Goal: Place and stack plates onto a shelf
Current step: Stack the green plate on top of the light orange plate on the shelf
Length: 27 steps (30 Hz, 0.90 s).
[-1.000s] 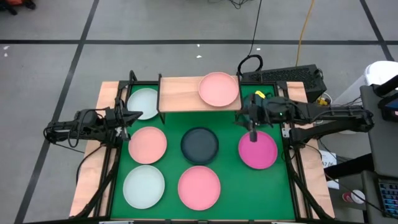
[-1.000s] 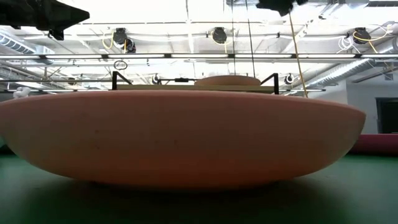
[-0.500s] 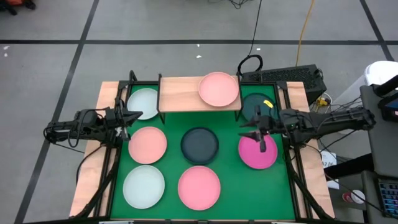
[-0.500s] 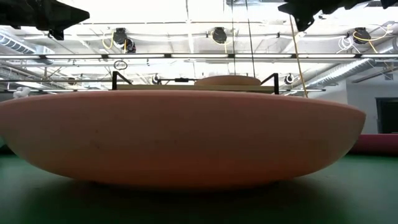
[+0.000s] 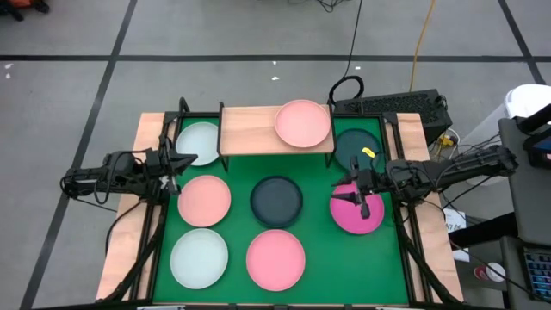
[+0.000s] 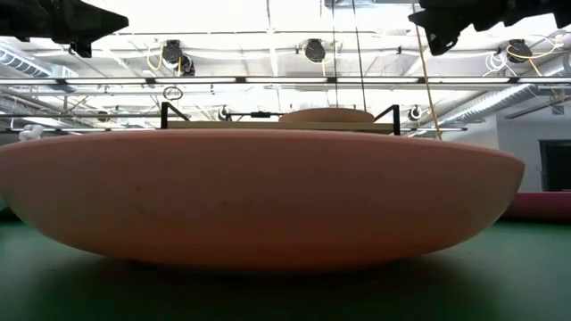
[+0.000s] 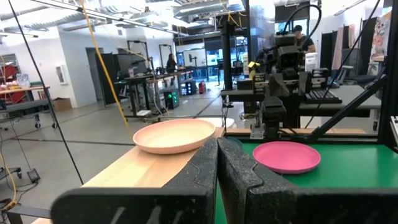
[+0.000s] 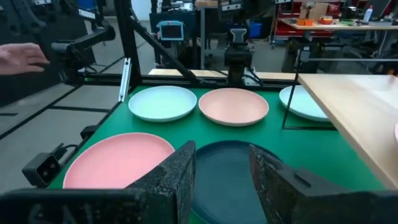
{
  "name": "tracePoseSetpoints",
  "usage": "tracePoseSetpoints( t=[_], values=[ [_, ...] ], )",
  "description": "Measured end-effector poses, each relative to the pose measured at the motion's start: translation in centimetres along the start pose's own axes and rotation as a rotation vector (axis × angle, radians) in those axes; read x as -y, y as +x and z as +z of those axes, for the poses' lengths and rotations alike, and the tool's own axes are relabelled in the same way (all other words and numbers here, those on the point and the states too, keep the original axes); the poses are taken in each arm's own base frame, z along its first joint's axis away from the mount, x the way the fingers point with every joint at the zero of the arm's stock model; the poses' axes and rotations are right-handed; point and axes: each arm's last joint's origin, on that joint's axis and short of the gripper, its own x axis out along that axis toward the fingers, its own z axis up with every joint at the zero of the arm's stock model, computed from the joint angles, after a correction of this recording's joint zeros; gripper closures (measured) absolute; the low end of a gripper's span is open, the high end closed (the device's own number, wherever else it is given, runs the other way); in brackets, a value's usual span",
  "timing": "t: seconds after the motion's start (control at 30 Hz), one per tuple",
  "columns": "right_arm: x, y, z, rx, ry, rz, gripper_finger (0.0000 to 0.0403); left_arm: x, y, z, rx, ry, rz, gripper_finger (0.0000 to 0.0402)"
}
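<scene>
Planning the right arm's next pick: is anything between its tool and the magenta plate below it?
Nothing visible. The right tool, open, hovers over the magenta plate; a dark plate lies just beyond that plate, beside the shelf.

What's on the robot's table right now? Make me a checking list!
Surface: green mat with a wooden rim.
Job's things: one pink plate on the shelf; seven plates on the mat, none stacked.
Clutter: nothing seen.
Grippers: right gripper open, over the magenta plate; left gripper shut, at the mat's left edge.
Cables: yellow cable and black cable hanging from the ceiling behind.
Surroundings: a person's hand beyond the table.
</scene>
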Motion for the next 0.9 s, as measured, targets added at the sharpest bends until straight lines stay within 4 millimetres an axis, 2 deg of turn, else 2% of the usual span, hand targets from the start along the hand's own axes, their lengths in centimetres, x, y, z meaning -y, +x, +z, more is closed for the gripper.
tracePoseSetpoints(
  t=[0.1,0.27,0.5,0.73,0.9],
  values=[
    [0.0,0.1,-0.4,0.020,0.000,0.002,0.0273,0.0,0.0,0.0,0.000,0.023,0.000,0.0389],
    [-0.1,0.1,-0.4,0.020,-0.002,0.010,0.0273,0.0,0.0,0.1,0.014,0.219,0.004,0.0389],
    [-0.2,-0.2,-0.2,0.038,-0.012,0.015,0.0273,-0.1,0.0,0.4,0.043,0.216,0.012,0.0389],
    [-0.2,-0.4,0.0,0.057,0.015,0.014,0.0273,-0.4,-0.2,2.1,0.212,0.002,0.040,0.0389],
    [-0.2,-0.4,0.1,0.071,0.026,0.015,0.0273,-0.8,-0.7,3.7,0.383,-0.247,0.033,0.0389]
  ],
)
